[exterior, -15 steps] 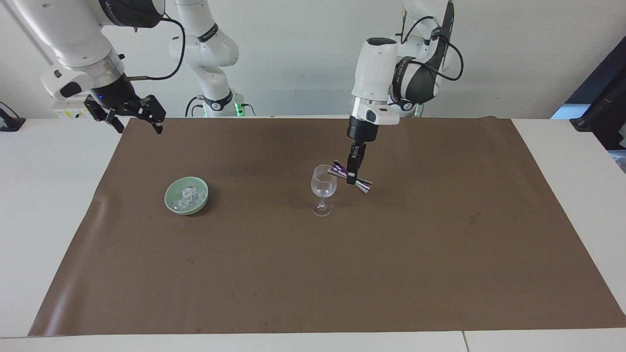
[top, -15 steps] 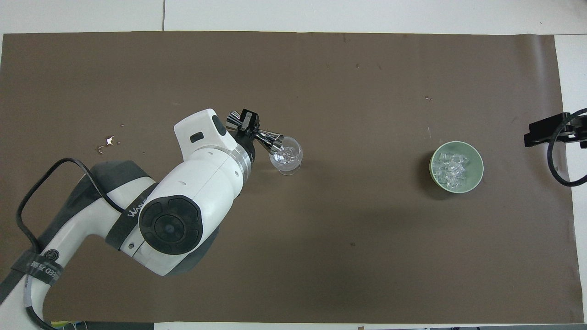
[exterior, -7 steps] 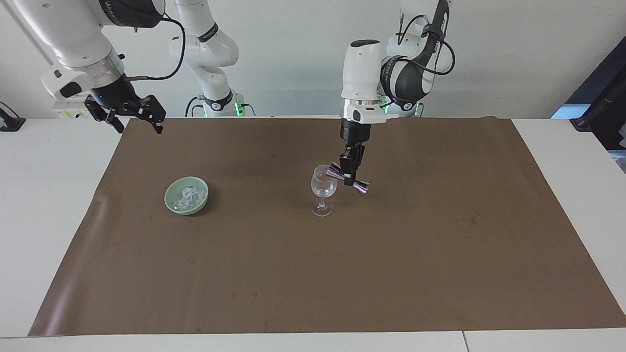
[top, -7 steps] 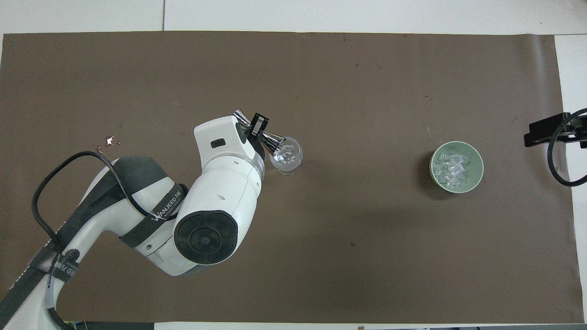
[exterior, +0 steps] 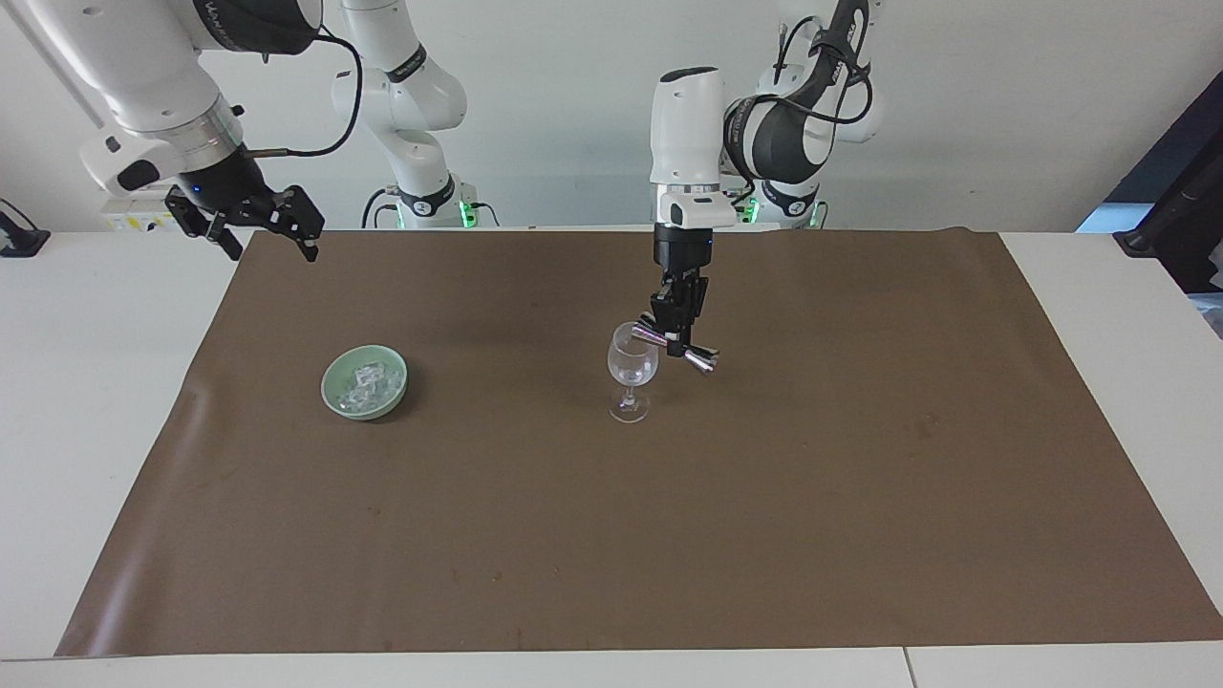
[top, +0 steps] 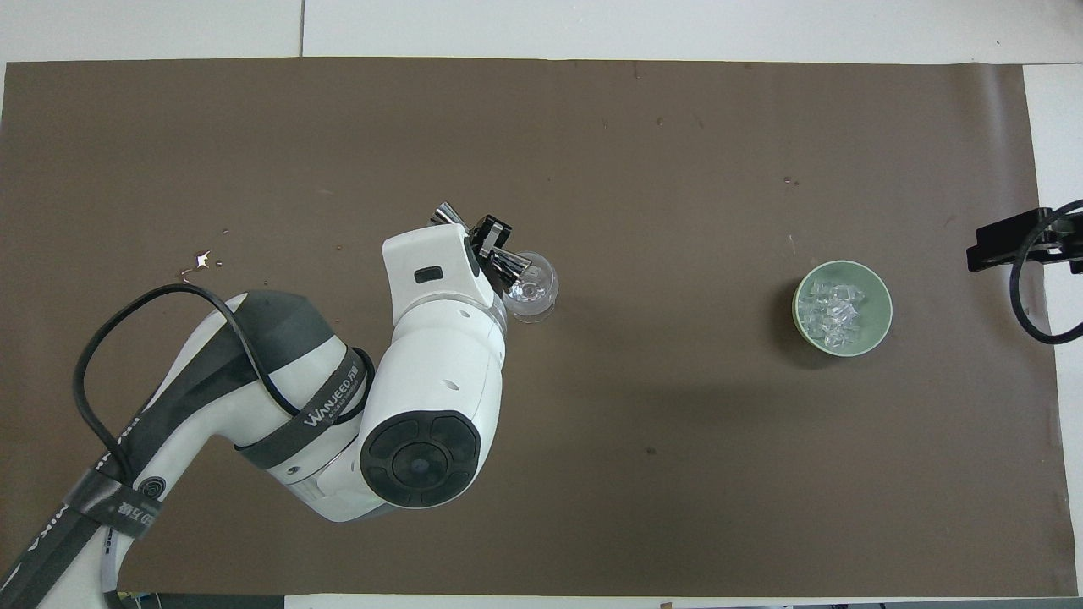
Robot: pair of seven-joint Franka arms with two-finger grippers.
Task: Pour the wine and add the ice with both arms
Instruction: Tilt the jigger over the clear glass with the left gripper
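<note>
A clear wine glass (exterior: 632, 368) (top: 531, 292) stands upright near the middle of the brown mat. My left gripper (exterior: 676, 336) (top: 489, 241) is shut on the waist of a shiny metal jigger (exterior: 703, 359) (top: 509, 267). The jigger lies tilted, one mouth at the glass's rim. I cannot tell what is inside the glass. The ice (exterior: 366, 382) (top: 832, 313) lies in a pale green bowl (exterior: 330, 392) (top: 884, 309) toward the right arm's end. My right gripper (exterior: 270, 248) (top: 1007, 241) waits open in the air over the mat's edge at that end.
The brown mat (exterior: 669, 535) (top: 643, 135) covers most of the white table. A few small shiny specks (top: 201, 260) lie on it toward the left arm's end. The left arm's big white wrist (top: 431, 372) hides the mat under it in the overhead view.
The left arm's wrist has swung toward the right arm's end and stands more upright, turning the jigger while its mouth stays at the glass rim. The right arm has not moved.
</note>
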